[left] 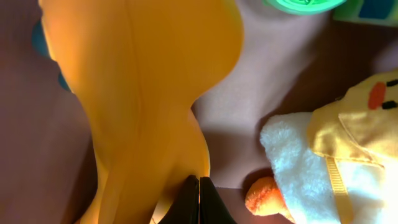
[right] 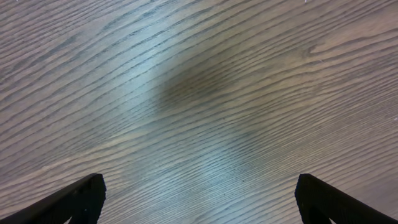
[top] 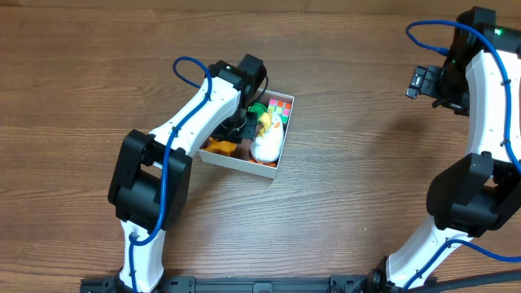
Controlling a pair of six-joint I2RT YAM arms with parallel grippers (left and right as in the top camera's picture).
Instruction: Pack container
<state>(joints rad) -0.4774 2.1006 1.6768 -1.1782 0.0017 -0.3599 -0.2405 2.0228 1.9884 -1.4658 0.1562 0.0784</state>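
Several toys (top: 267, 145) crowd the container (top: 240, 166), left of middle on the desk (top: 350, 212), so the left pincer (left: 199, 199), pressed together inside it beside the orange toy (left: 149, 93), should lift straight up without snagging the plush duck (left: 336, 155); the right pincer (right: 199, 186) hangs spread apart at far right.

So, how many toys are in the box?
4: orange toy at left, white plush at right, green toy and coloured cube at the back. The left arm may hide more.

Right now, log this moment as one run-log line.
left end effector: shut, in container beside orange toy | right end effector: open, over table | container: also holds white plush
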